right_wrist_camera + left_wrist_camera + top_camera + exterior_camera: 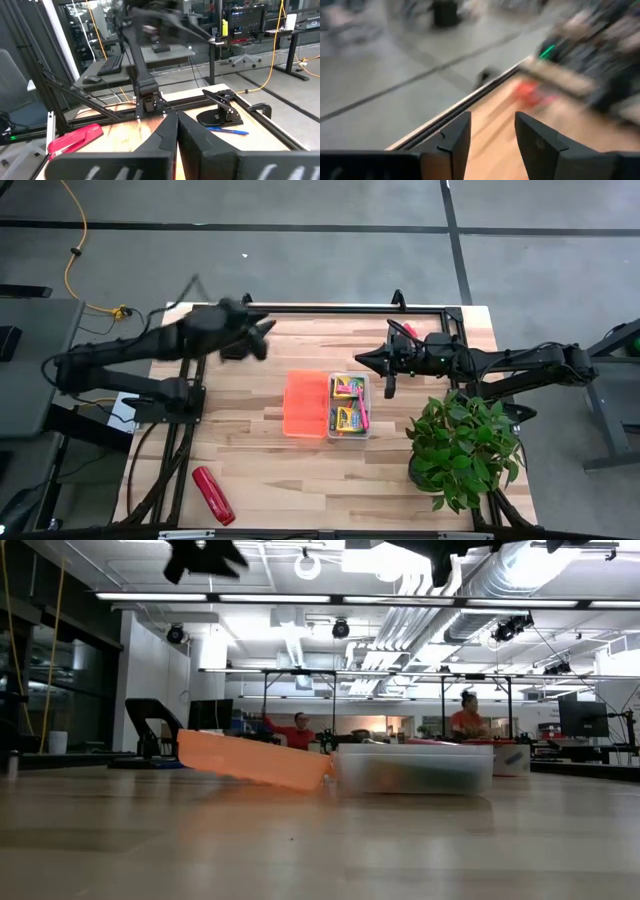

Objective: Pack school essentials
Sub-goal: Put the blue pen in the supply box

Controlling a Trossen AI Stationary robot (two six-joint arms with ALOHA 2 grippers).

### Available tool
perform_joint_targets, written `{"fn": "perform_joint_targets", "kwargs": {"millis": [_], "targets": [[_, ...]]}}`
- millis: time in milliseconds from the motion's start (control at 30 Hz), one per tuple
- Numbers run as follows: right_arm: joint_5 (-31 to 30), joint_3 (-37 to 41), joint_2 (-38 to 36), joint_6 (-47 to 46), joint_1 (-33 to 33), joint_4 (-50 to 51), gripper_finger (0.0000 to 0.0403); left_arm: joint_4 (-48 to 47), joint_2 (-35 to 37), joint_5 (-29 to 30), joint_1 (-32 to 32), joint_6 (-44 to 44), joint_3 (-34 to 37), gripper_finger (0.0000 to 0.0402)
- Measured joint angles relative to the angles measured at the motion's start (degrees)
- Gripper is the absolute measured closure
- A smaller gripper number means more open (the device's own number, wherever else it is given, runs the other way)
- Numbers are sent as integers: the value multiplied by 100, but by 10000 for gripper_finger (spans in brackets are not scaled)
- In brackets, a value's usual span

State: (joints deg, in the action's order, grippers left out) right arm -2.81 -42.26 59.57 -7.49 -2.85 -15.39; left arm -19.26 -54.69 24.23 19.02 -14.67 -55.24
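the left gripper [262,330] hangs high over the bench [250,450], fingers apart and empty. beside the open orange lid [305,404], two crayon boxes [347,402] and a pink marker [365,418] lie in the clear case [349,434]. the right gripper [366,360], fingers closed on nothing, hovers just behind. a careless descent could knock the tilted lid and shift the case.
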Motion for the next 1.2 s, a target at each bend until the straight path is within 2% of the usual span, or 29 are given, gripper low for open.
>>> {"fn": "perform_joint_targets", "kwargs": {"millis": [133,267,433,567,733,1067,1200], "targets": [[0,0,0,-22,0,96,402,-1282,-1278,-191,886,364,-1009,277],[0,0,0,-152,0,307,402,-1931,-2508,-538,1660,769,-1642,285],[0,0,0,-196,0,401,403,-2495,-3847,-563,2316,744,-2074,292],[-2,0,0,-214,0,401,403,-2692,-4611,-685,2704,363,-2092,302],[-4,0,0,-299,0,401,403,-2811,-5276,-1387,3006,323,-2057,309],[-4,0,0,-495,0,399,403,-2780,-5614,-1170,3226,658,-2057,287],[-4,0,0,-568,0,401,403,-2720,-5620,-1364,3393,805,-2057,270]]}}
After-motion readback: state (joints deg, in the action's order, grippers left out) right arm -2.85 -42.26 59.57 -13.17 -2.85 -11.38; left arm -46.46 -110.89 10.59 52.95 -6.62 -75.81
